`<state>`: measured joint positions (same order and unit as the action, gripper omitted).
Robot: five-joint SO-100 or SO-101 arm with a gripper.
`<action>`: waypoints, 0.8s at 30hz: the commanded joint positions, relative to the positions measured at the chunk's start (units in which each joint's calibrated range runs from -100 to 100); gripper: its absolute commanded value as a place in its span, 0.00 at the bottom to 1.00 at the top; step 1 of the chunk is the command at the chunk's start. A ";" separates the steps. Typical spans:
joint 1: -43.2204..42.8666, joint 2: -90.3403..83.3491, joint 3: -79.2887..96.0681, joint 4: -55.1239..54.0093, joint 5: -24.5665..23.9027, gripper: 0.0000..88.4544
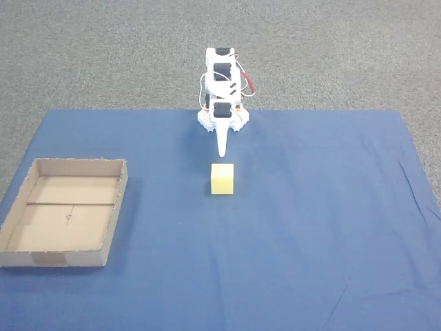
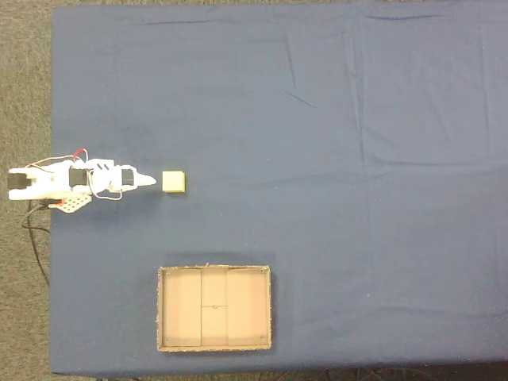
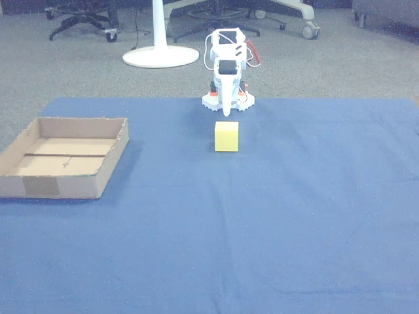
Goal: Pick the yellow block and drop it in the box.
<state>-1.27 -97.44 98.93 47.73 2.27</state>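
On blue cloth [image 1: 310, 227], matte yellow cube [image 1: 222, 178]; fingers [image 1: 222, 153] closed, empty; cardboard tray [image 1: 116, 227] apart

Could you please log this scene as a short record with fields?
surface: blue cloth over grey carpet
block: yellow block, on the cloth, just in front of the gripper, not held
box: cardboard box, empty, to the left of the block in a fixed view
arm: white arm, folded at the cloth's edge
gripper: gripper, pointing down towards the block, fingers together, holding nothing
task status: block not yet picked
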 commanded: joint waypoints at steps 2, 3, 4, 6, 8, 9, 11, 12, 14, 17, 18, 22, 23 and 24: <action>1.23 -0.19 0.79 0.19 -1.61 0.00; 1.23 -0.19 0.79 0.19 -1.61 0.00; 1.23 -0.19 0.79 0.19 -1.61 0.00; 1.23 -0.19 0.79 0.19 -1.61 0.00; 1.46 -0.19 0.79 0.19 -1.42 0.00; 1.46 -0.19 0.79 0.19 -1.42 0.00; 1.46 -0.19 0.79 0.19 -1.37 0.00; 1.54 -0.19 0.79 0.19 -1.42 0.00; 2.02 -0.19 0.79 0.19 -1.61 0.00; 2.25 -0.19 0.79 0.19 -1.32 0.00; 2.57 -0.28 0.52 0.27 -1.42 0.04; 5.24 13.31 -16.58 8.87 -3.42 0.43; 6.03 19.05 -23.46 11.59 -3.17 0.45; 6.50 25.72 -30.43 14.74 -3.22 0.47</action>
<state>3.48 -86.19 87.56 55.96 -0.85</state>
